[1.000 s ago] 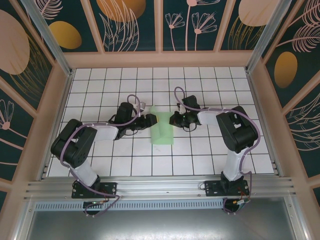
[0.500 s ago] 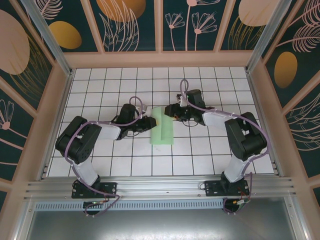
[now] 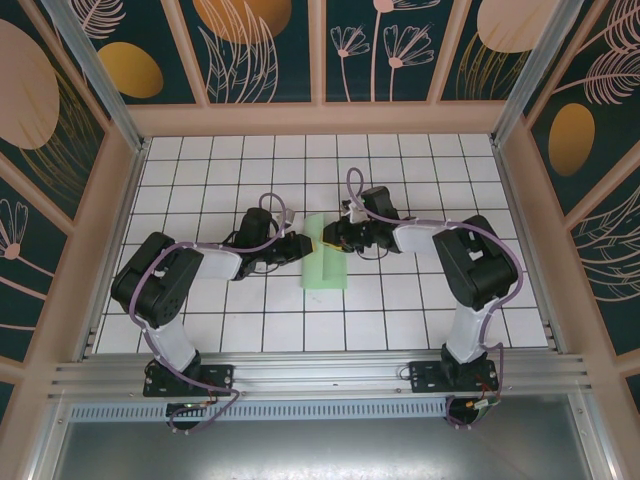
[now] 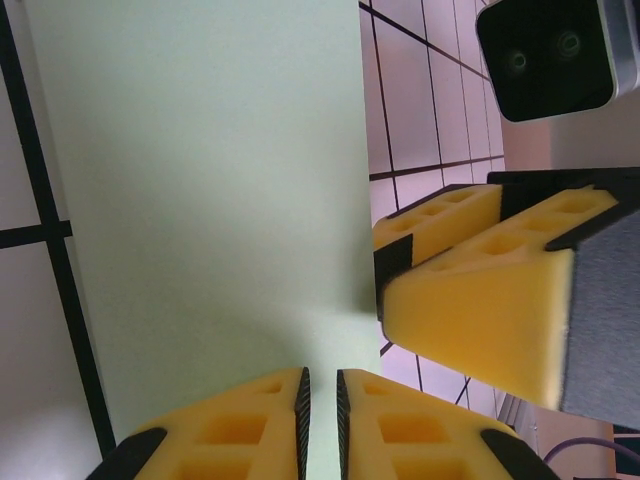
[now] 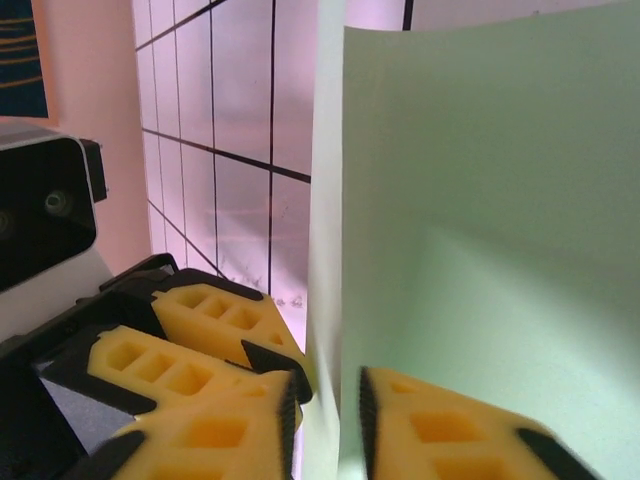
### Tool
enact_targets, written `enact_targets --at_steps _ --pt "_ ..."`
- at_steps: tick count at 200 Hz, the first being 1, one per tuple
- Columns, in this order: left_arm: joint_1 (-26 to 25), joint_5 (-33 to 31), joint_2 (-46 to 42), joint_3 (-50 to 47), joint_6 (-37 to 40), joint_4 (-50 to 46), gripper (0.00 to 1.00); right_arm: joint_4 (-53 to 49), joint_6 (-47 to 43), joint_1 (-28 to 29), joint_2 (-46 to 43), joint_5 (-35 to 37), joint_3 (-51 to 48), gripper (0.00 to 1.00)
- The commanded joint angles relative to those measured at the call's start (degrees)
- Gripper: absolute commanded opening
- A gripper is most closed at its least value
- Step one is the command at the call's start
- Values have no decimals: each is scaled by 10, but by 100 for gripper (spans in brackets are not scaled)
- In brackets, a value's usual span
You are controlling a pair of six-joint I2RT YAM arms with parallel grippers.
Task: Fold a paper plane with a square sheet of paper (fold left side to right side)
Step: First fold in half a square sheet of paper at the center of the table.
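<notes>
Since a second ago, the right tool has swung in from the paper's right side onto its far half, and the left tool has closed in from the left. Both tools have their yellow pads nearly pressed together, each pinching a thin edge of the square sheet of paper. Their tips almost meet, probably so one steadies the sheet while the other carries the fold across. Already a narrow strip, the paper lies mid-desk, far end raised.
</notes>
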Motion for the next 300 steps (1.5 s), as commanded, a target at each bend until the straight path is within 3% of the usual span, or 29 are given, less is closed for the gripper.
enact_targets --at_steps 1,35,67,98,123,212,300 --pt "-3 -1 0 10 6 9 17 2 -3 4 9 -12 17 15" --pt "-3 -9 -15 10 11 0 20 -29 -20 3 8 9 27 1" --pt "-4 -43 -55 10 35 -46 31 -70 -43 -4 0 50 34 0" --pt "-3 -92 -87 9 50 -95 49 -123 -75 -15 -10 96 40 0" --pt "-3 -110 -81 18 57 -125 55 -155 -93 -21 -15 125 43 0" --pt "-19 -125 -6 76 59 -178 60 -186 -104 -29 -19 172 40 0" --pt "-38 -160 44 139 77 -245 52 -186 -106 -30 -23 156 36 0"
